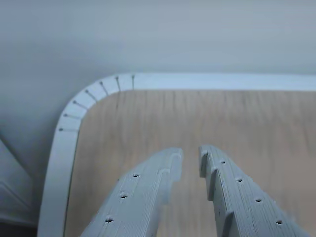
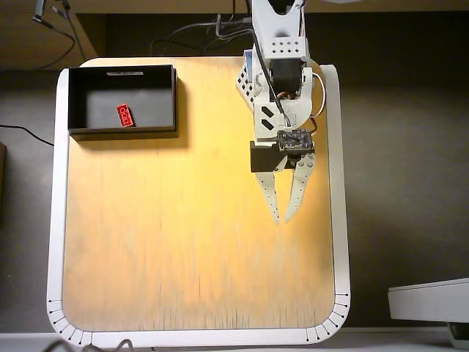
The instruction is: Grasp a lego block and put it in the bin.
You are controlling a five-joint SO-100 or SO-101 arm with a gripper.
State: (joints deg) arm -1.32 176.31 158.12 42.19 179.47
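Gripper [image 1: 190, 160] nearest the wrist view lens, its two pale fingers [image 1: 148, 190] slightly parted with nothing between them, over bare wooden table [image 1: 207, 118] near a rounded white-edged corner. Overhead view: gripper [image 2: 282, 218] hangs right of centre, clear of everything. Lego block [image 2: 125, 115] lies on the floor of the bin [image 2: 121, 70], far-left corner of the table, well apart from the gripper.

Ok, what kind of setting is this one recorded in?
Probably a hobby or lab desk setup. A small wooden table with a white rounded rim carries only the white 3D-printed arm, its gripper empty, and a black bin holding a red lego block. Loose cables trail behind.
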